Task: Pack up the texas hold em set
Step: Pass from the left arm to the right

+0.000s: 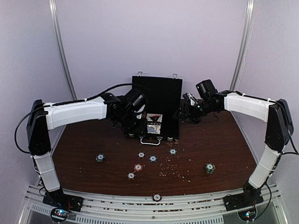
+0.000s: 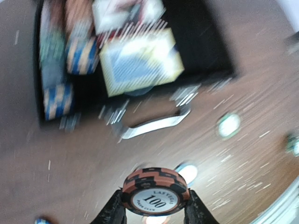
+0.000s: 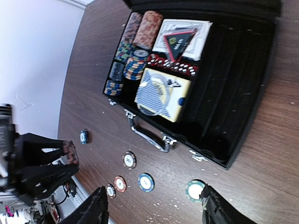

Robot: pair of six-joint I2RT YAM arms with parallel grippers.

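You are clamping the left hand (image 2: 155,200) across the rim of an orange-and-black striped poker chip (image 2: 155,190) marked 100, holding it just in front of the black briefcase-style case (image 3: 233,84). The case is lying open on the brown wooden tabletop (image 1: 224,140) with its lid standing upright at the back. The right hand (image 3: 154,198) is hanging on the right side of the case, its fingers wide apart and nothing between them.

Rows of striped chips (image 3: 140,32) are sitting in the slots at the case's left end, beside the blue-backed card deck (image 3: 161,93). I judge that you are carrying this chip to the right hand. Be lifting it over the case's silver handle (image 3: 147,136) without clipping it. Be turning the chip's face parallel to the ones standing in the slot, and be passing it to the right hand before letting go. The left wrist view is smearing, so be slowing down close to the case. More loose round chips (image 1: 153,158) are lying in front of the case.
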